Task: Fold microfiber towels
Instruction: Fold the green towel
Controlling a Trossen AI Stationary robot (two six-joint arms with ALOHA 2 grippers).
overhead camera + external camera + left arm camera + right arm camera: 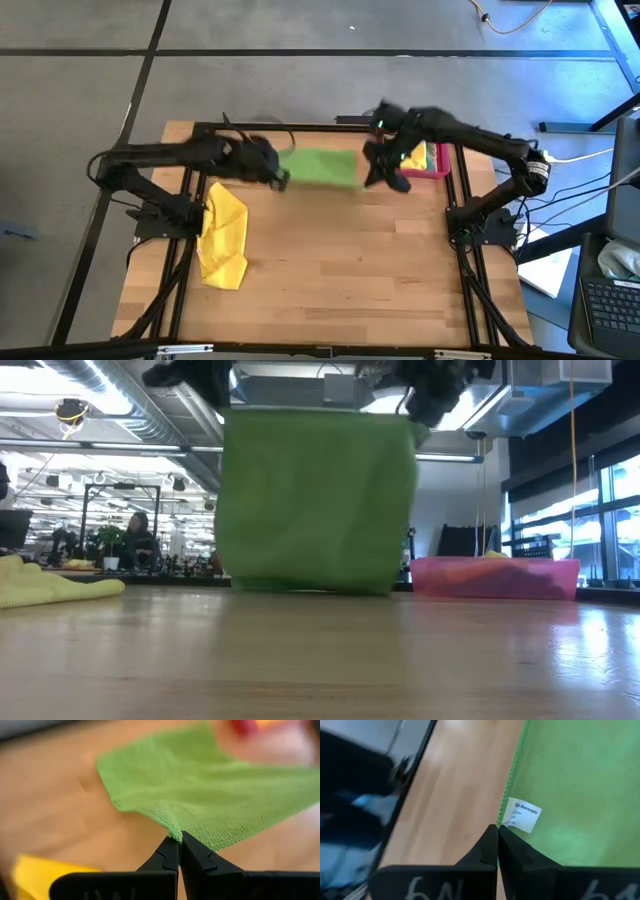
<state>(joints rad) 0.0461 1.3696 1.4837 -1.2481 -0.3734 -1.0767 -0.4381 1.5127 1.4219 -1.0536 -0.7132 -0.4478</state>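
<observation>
Two corners of the bright green towel (322,166) are pinched, one by the left gripper (179,840) and one by the right gripper (497,827), each clenched on the cloth's edge. The towel is held stretched between them and hangs below them, its lower edge at the wooden table (330,260). A white label (521,815) is seen just beside the right gripper's fingertips. A yellow towel (224,235) lies near the left arm, and a pink tray (495,577) sits just behind the right gripper.

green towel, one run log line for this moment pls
green towel hanging, lower edge at table | left gripper shut on corner | right gripper shut on corner
</observation>
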